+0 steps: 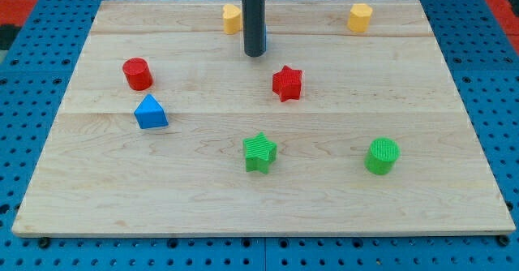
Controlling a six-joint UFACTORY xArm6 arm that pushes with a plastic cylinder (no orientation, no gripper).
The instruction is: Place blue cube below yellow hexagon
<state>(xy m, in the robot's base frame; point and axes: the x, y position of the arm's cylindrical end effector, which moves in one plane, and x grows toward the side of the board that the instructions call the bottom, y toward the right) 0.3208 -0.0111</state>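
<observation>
My tip (pixel 255 54) rests on the board near the view's top centre. A thin sliver of a blue block (pixel 265 38) shows just to the right of the rod; the rod hides the rest, so I cannot make out its shape. A yellow block (pixel 231 18) stands just left of the rod at the view's top edge, with its right side hidden by the rod. A second yellow block (pixel 360 17), which looks hexagonal, stands at the view's top right, well away from the tip.
A red star (pixel 287 83) lies just below and right of the tip. A red cylinder (pixel 137 74) and a blue triangle (pixel 151 112) are at the left. A green star (pixel 259 152) and a green cylinder (pixel 382 156) are lower down. The wooden board (pixel 454 214) lies on a blue pegboard.
</observation>
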